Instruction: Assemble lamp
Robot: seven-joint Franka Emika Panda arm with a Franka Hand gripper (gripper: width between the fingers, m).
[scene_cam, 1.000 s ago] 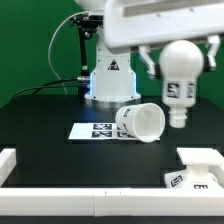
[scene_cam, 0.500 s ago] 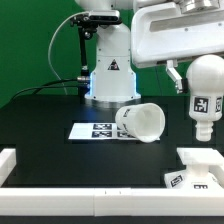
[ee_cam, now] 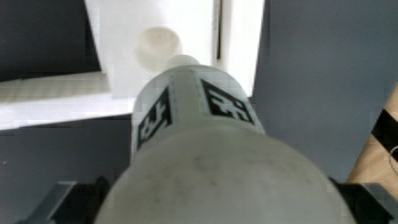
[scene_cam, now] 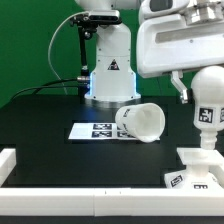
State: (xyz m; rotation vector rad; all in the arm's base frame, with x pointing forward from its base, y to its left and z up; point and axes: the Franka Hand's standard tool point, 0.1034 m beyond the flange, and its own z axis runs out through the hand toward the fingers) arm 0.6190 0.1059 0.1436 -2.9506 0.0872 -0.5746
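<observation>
Lamp bulb (scene_cam: pixel 209 112) hangs neck-down, clenched in the tool (scene_cam: pixel 205 88), just above the base (scene_cam: pixel 200 165); we judge seating it pending, with the shade (scene_cam: pixel 140 121) lying unmounted on its side on the worktop (scene_cam: pixel 40 125).

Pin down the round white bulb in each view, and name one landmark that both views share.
Exterior view: the round white plastic bulb hangs at the exterior view's right edge, neck down.
Wrist view: the bulb fills most of the picture, neck pointing away from the camera.
Shared landmark: the blocky white base, just beyond the neck's tip.
</observation>
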